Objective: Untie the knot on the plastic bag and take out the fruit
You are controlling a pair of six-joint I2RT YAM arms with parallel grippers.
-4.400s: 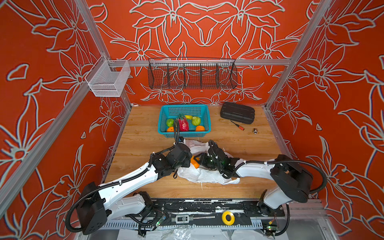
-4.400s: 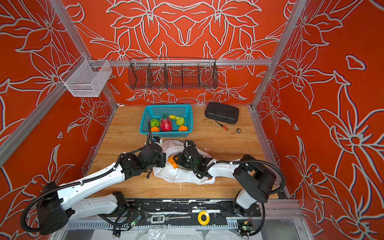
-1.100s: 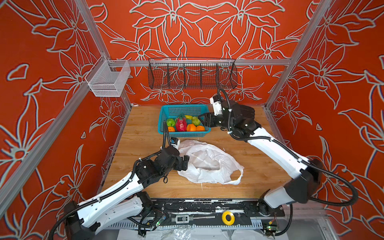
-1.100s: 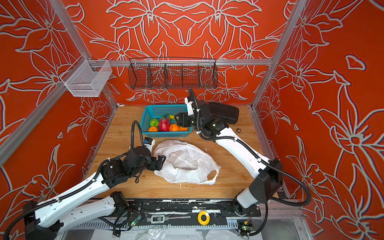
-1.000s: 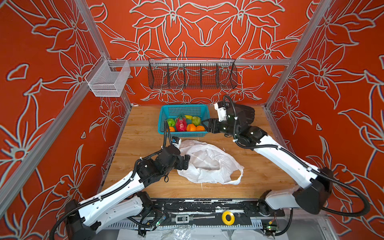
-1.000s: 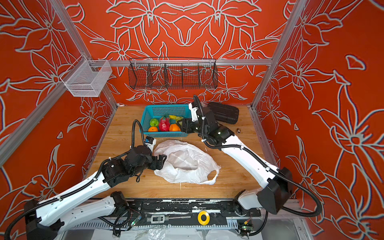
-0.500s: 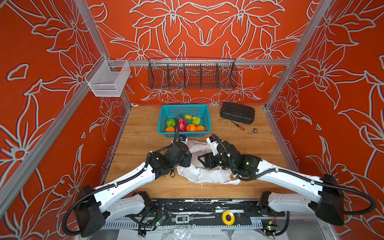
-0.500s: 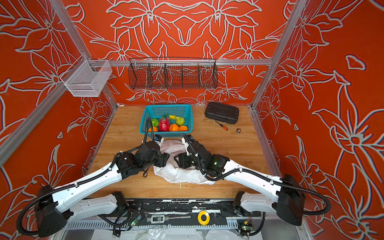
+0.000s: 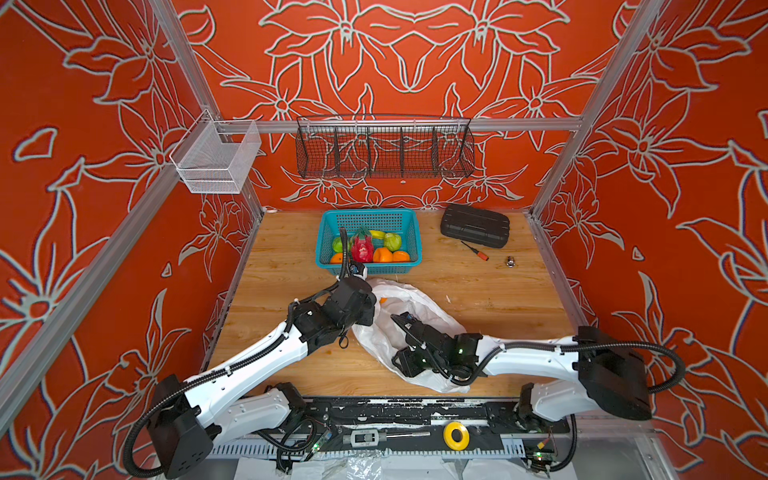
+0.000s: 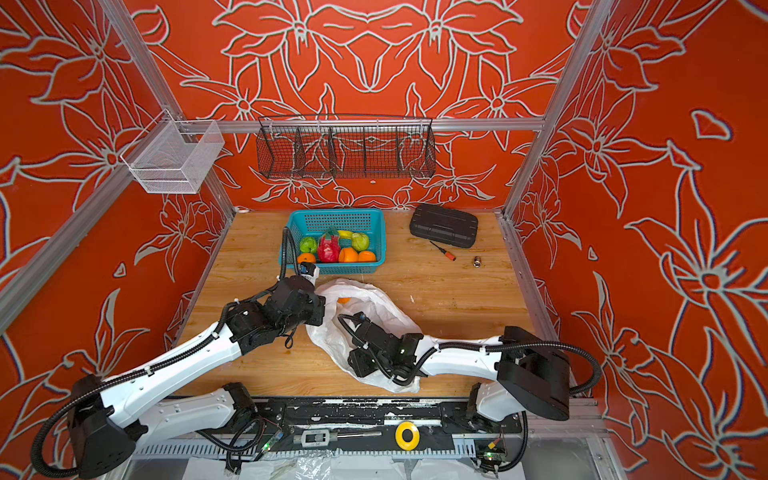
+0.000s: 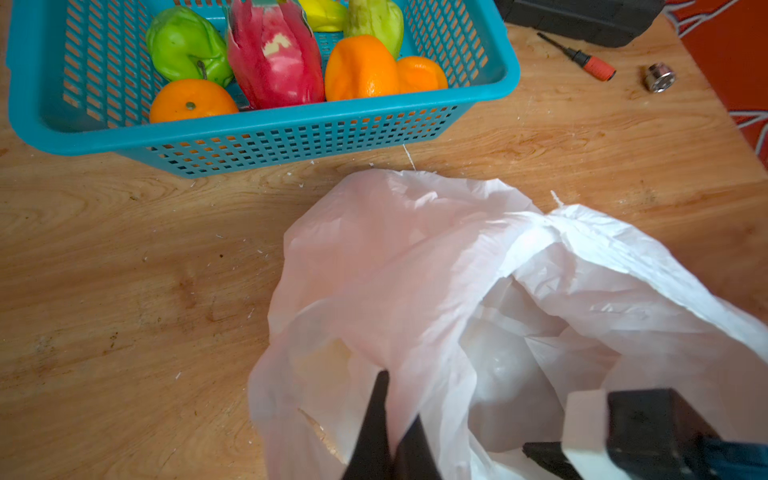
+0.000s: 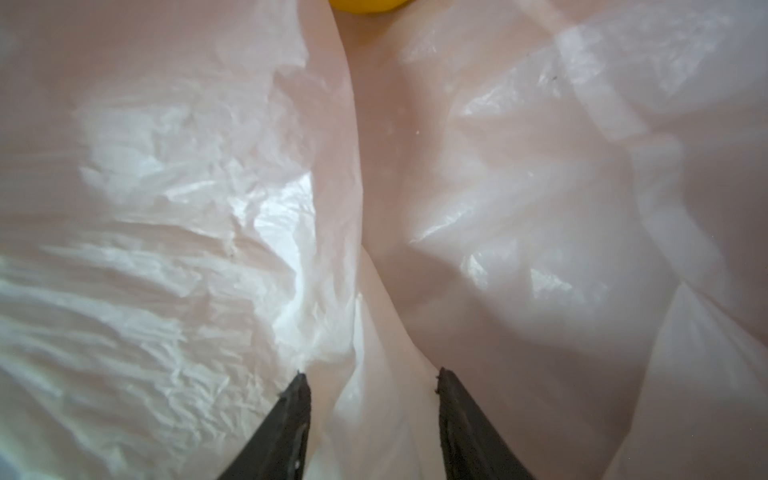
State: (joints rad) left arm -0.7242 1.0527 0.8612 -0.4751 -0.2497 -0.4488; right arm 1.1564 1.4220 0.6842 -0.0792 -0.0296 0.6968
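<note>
Left end effector (image 11: 397, 399) pinches the plastic bag (image 11: 395, 257) — right end effector (image 12: 372, 374), buried inside it, stands half open.

Bright, even light; plastic bag (image 12: 282, 232) glares, blurred close-up.

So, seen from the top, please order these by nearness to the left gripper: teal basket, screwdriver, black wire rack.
1. teal basket, on the table just behind the left gripper.
2. screwdriver, farther back on the right.
3. black wire rack, up on the back wall.
</note>
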